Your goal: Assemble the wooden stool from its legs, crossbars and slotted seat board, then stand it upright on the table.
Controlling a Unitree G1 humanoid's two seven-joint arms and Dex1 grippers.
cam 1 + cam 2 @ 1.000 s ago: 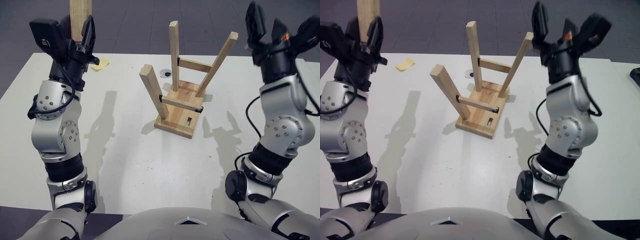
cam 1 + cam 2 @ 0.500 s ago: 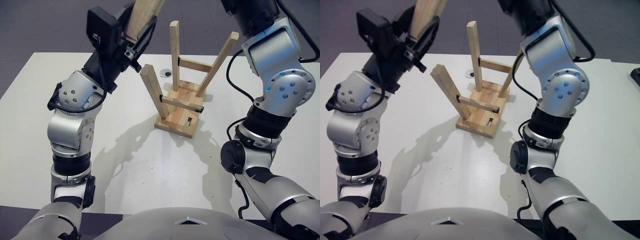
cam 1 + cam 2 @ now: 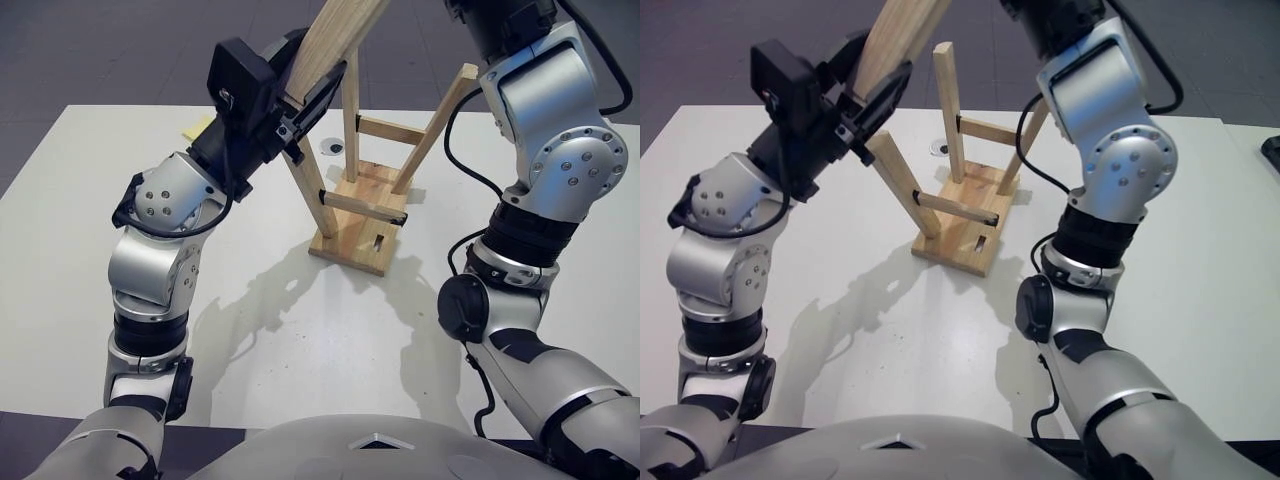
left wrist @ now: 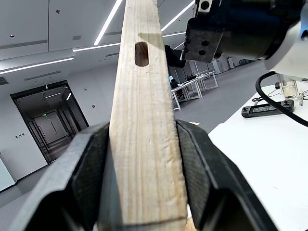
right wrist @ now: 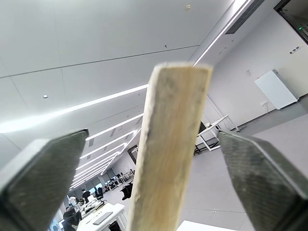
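Observation:
The stool lies upside down on the white table (image 3: 120,200). Its slotted seat board (image 3: 352,240) is flat, with three legs (image 3: 348,100) and two crossbars (image 3: 366,208) standing up from it. My left gripper (image 3: 292,95) is shut on a fourth leg (image 3: 335,35), which slants up and to the right above the stool's near-left leg (image 3: 310,185). In the left wrist view that leg (image 4: 144,125) with its dark mortise hole sits between the pads (image 4: 89,187). My right gripper (image 5: 154,178) is raised high and open, and a leg's end (image 5: 171,139) stands between its fingers (image 5: 43,178) without touching them.
A yellow note (image 3: 196,126) lies at the table's far left, partly behind my left arm. A small grey disc (image 3: 330,148) is set in the tabletop behind the stool. My right arm (image 3: 545,130) rises beside the stool's right leg (image 3: 438,120). Bare tabletop lies in front.
My left arm swung the held leg right from the table's left side and tilted it over the stool. My right arm rose, its gripper leaving the eye views' top.

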